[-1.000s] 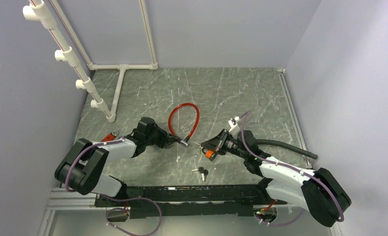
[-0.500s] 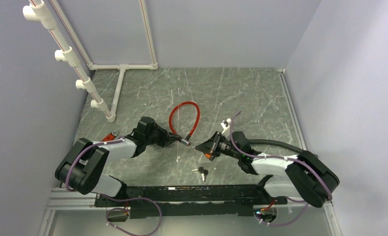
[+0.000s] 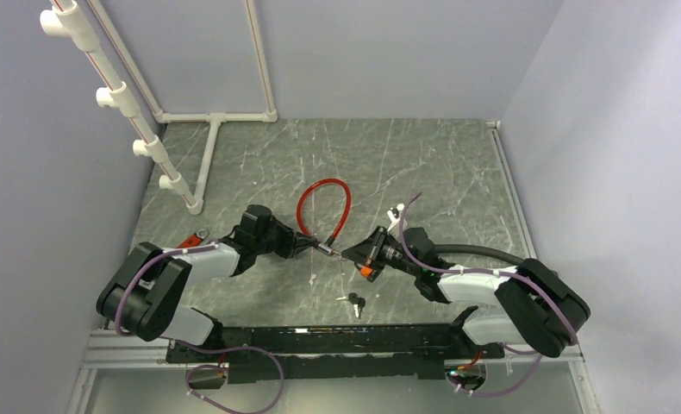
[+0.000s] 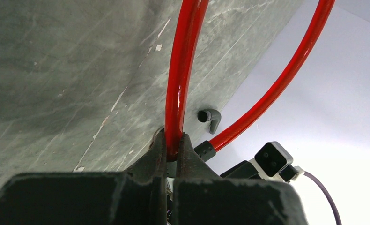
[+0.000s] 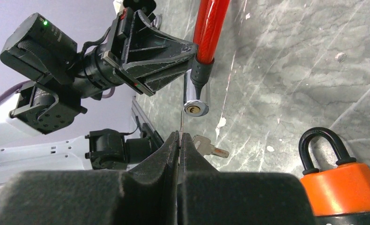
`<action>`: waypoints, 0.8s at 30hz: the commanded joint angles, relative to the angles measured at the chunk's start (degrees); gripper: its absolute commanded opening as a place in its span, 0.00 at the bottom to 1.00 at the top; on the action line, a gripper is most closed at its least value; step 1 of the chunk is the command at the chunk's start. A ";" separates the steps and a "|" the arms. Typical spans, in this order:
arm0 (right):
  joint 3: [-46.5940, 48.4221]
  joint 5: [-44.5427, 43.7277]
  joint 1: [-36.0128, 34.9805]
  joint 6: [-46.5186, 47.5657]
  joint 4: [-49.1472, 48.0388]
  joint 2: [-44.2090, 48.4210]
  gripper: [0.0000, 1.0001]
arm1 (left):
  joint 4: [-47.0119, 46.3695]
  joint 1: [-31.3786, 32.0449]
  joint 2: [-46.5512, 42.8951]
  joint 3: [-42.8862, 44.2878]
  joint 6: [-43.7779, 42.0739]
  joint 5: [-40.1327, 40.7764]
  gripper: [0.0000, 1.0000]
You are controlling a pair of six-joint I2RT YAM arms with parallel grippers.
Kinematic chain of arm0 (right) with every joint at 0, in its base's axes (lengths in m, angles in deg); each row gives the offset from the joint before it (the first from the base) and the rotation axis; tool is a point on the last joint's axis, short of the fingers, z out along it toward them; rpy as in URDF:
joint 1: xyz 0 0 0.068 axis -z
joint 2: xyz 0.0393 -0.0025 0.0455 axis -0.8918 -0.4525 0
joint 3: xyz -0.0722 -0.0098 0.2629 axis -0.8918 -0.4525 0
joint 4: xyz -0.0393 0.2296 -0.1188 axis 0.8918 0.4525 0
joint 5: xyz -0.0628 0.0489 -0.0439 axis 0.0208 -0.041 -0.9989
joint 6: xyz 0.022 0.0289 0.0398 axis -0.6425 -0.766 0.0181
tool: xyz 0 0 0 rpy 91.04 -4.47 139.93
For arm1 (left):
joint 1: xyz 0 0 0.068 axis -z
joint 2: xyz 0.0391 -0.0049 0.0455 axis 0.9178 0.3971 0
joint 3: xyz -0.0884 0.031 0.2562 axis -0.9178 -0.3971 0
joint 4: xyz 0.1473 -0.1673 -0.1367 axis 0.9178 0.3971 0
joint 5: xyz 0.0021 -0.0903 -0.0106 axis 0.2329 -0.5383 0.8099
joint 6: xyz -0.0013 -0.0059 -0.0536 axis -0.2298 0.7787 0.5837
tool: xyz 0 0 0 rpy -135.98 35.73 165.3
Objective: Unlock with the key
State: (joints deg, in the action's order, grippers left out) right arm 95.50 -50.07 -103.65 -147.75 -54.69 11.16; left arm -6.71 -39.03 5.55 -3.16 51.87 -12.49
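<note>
The right gripper [image 3: 348, 255] has advanced left, pinching the key [image 5: 181, 125], its tip just beside the lock cylinder [image 5: 196, 105]. The left gripper [image 4: 172, 149], arm stretched low, clamps the red cable [image 4: 181, 70].

Small white lettering on the left wrist's black module.

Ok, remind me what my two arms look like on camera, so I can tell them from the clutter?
They match: the left arm and right arm have bulky black shoulder housings, white link shells and black wrists. A purple cable loops along each. The fingers are black, wedge-shaped and scuffed grey at the edges. A green light glows on the left wrist's black module.
</note>
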 commanded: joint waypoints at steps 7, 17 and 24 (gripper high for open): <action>2.78 -0.51 -0.14 1.43 -4.18 -2.63 0.00 | -3.98 -0.02 -1.97 2.03 0.41 -0.71 0.00; 3.09 -0.64 -0.14 0.88 -5.52 -4.30 0.00 | -4.44 0.03 -1.12 2.06 0.33 -0.87 0.00; 2.62 0.77 -0.14 -0.77 -9.43 -6.87 0.00 | -5.49 0.03 -0.11 1.70 0.48 -0.97 0.00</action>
State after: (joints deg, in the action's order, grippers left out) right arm 96.68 -49.88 -103.65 -147.69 -57.86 5.48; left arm -6.69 -39.21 5.53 -3.13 51.85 -11.51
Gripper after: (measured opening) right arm 0.027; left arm 0.050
